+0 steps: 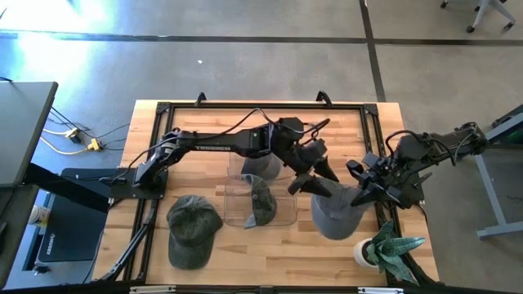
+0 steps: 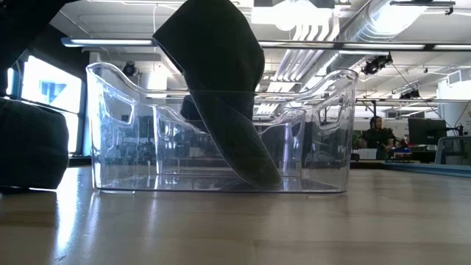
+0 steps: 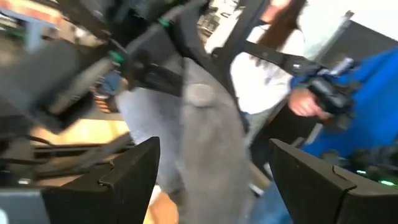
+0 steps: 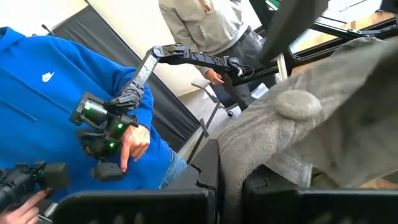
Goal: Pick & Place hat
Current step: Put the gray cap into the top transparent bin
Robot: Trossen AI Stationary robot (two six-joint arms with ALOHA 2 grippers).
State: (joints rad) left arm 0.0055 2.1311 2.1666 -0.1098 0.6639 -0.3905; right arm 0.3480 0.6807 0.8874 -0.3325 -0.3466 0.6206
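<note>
A grey hat (image 1: 333, 212) is at the right of the table's middle, between my two grippers. My right gripper (image 1: 365, 193) is shut on it from the right. My left gripper (image 1: 313, 181) is open at the hat's far left side. In the left wrist view its fingers stand on either side of the hat's crown (image 3: 205, 130), and I cannot tell whether they touch it. A dark green hat (image 1: 261, 200) leans in a clear bin (image 1: 237, 214), its brim (image 2: 257, 165) down on the bin's floor. Another dark green hat (image 1: 194, 229) lies on the table at the near left. My right gripper pinches the grey hat's cloth (image 4: 231, 163) between its two fingers, a little below the crown's top button (image 4: 298, 104). It comes at the hat from the table's right side, nearly level. One layer or several, I cannot tell. The hat is well clear of the table.
A second grey hat (image 1: 260, 167) lies just behind the bin. A potted plant (image 1: 386, 249) stands at the near right corner. People stand beyond the table, one in a blue hoodie (image 4: 37, 106). The table has a black frame rail (image 1: 261, 106) along its far edge.
</note>
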